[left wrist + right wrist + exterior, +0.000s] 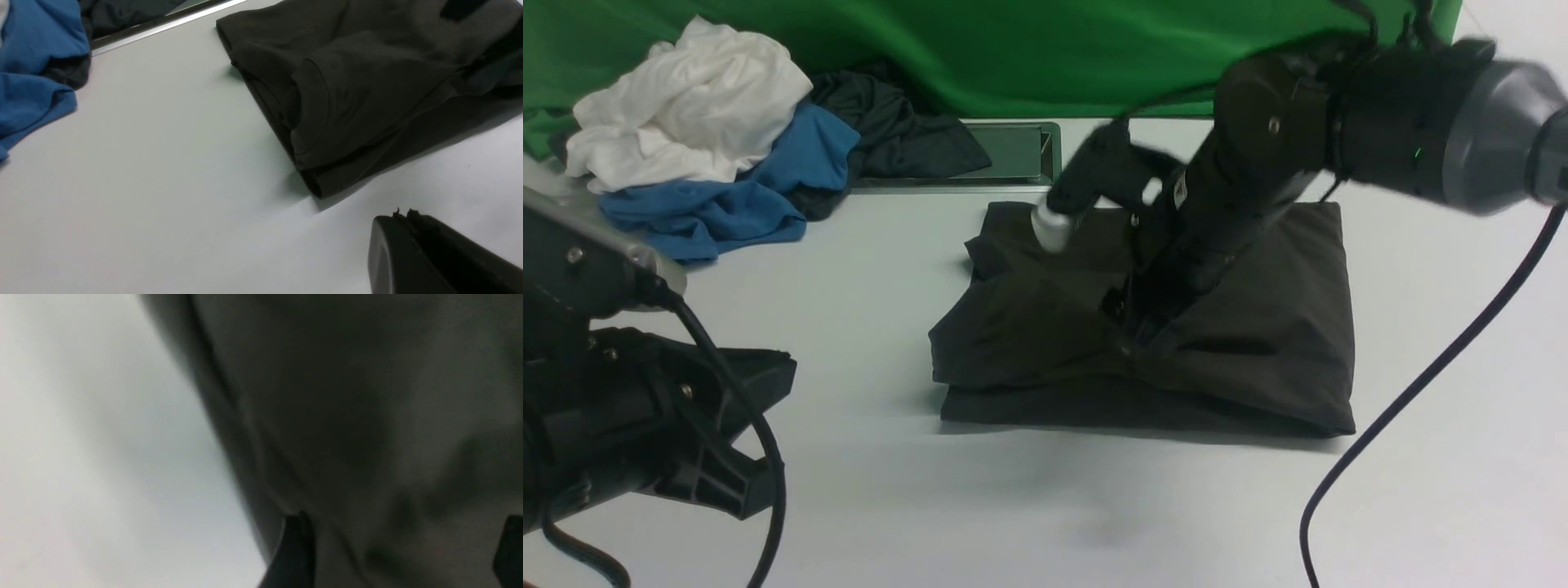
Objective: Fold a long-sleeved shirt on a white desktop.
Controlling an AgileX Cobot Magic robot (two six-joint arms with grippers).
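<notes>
The large black-brown jersey long-sleeved shirt [1225,327] lies folded into a thick, roughly rectangular bundle near the middle of the smooth white counter [1013,506], its layered edges stacked along the near side. In the left wrist view the ribbed crew neck [314,110] shows at the bundle's folded end. The right gripper [1131,314] points down onto the top of the shirt; the right wrist view, blurred, shows its two dark fingers [294,551] set wide apart with the fabric beneath them and nothing pinched. The left gripper [743,425] hangs high over bare counter, well apart from the shirt, its fingers [412,249] pressed together on nothing. At the far left lies a heap of crumpled white [686,106], blue [743,196] and dark grey-black [898,122] garments, beside a small metal-framed rectangular hatch [1013,155] and before a bright green cloth backdrop [1054,49].
</notes>
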